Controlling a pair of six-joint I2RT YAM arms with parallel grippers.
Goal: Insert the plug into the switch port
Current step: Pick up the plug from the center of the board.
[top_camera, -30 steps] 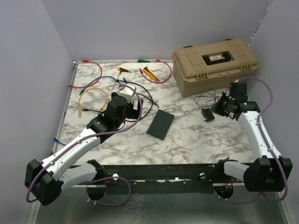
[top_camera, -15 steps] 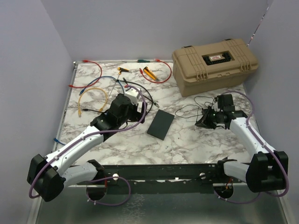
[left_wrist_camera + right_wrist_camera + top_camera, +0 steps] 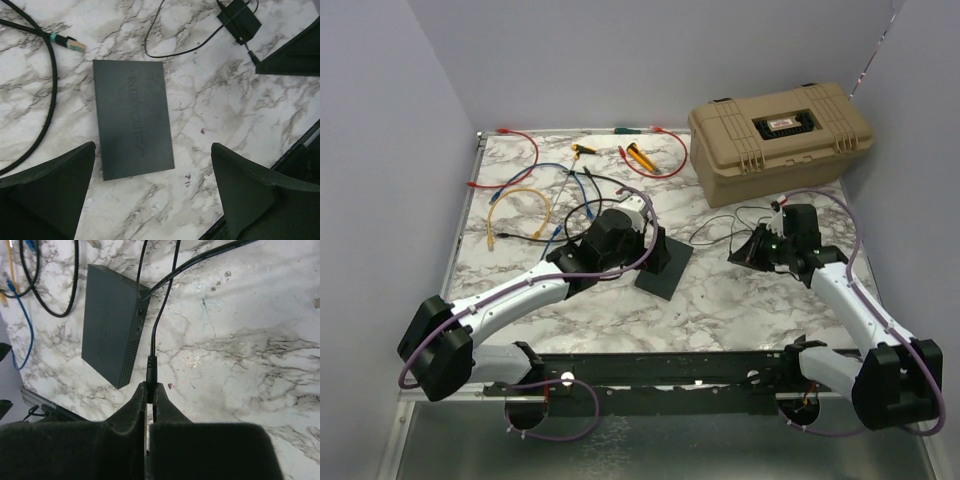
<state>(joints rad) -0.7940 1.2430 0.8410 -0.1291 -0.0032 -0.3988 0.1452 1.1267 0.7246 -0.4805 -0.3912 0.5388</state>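
Right wrist view: plug pinched beside the switch

The switch (image 3: 107,337), a flat dark-grey box, lies flat on the marble table (image 3: 250,340), and its perforated side face with small sockets shows in this view. About a switch's width off that face, the black plug (image 3: 151,372) is pinched between the closed jaws of the right gripper (image 3: 151,389). The plug's thin cord (image 3: 159,315) runs away past the switch's far corner.

Directly above the switch hangs the left gripper (image 3: 152,147), jaws spread wide with nothing between them, one finger on either side of the box's near end.

Beyond the switch, a black cable ending in a teal-booted connector (image 3: 67,43) lies on the marble to one side. A small black power adapter (image 3: 239,20) lies to the other side. A big tan case (image 3: 780,135) sits well apart from the switch at the table's back.
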